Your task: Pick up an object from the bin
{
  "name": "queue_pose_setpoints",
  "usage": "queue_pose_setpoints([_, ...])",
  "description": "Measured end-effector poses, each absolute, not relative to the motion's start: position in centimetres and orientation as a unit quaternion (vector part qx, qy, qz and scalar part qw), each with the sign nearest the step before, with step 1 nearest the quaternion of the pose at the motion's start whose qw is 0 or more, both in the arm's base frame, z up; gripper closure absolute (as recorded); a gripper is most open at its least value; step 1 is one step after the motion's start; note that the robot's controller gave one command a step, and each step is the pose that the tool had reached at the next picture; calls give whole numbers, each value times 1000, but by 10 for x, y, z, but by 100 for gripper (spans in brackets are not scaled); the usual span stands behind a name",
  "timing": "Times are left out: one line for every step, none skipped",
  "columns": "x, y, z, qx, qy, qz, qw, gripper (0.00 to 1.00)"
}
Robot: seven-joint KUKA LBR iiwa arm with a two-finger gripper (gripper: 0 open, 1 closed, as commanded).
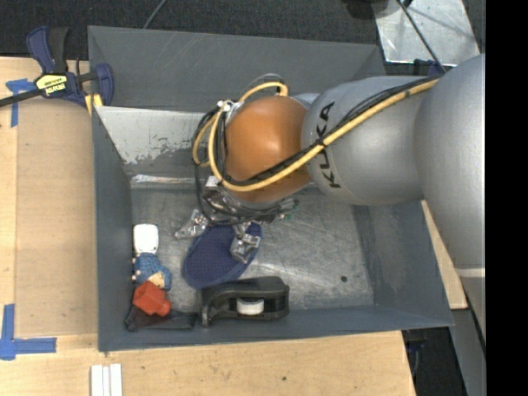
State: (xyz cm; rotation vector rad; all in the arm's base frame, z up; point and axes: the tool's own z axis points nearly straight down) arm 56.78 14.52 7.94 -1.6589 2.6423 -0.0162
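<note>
- Pincer (228, 223): low over the middle of the bin's floor, directly under the arm's round orange cover (260, 147). Its metal parts sit at the upper edge of a dark blue cloth pad. The cover hides most of it, so I cannot tell how far open it is, nor whether it has hold of anything.
- Dark blue cloth pad (211, 260): rounded, lying flat on the floor just left of the bin's centre. Its upper right part runs under the pincer, and this is the thing nearest to it.
- Black tape dispenser (245, 298): lies along the bin's bottom edge, just below the pad and meeting its lower rim. A white roll shows in its middle.
- White block (145, 238): near the left wall, apart from the pad.
- Small blue toy (153, 267): just below the white block.
- Red piece (151, 301): in the bottom left corner, just below the blue toy.
- Bin (355, 246): grey metal, with its right half of floor bare.
- Arm (388, 147): enters from the right, with yellow and black cables looped round the cover.
</note>
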Motion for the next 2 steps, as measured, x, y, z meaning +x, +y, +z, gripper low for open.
queue_pose_setpoints([573,146,85,-530,848,-2,8,0])
queue_pose_setpoints([572,144,86,-529,848,-3,4,100])
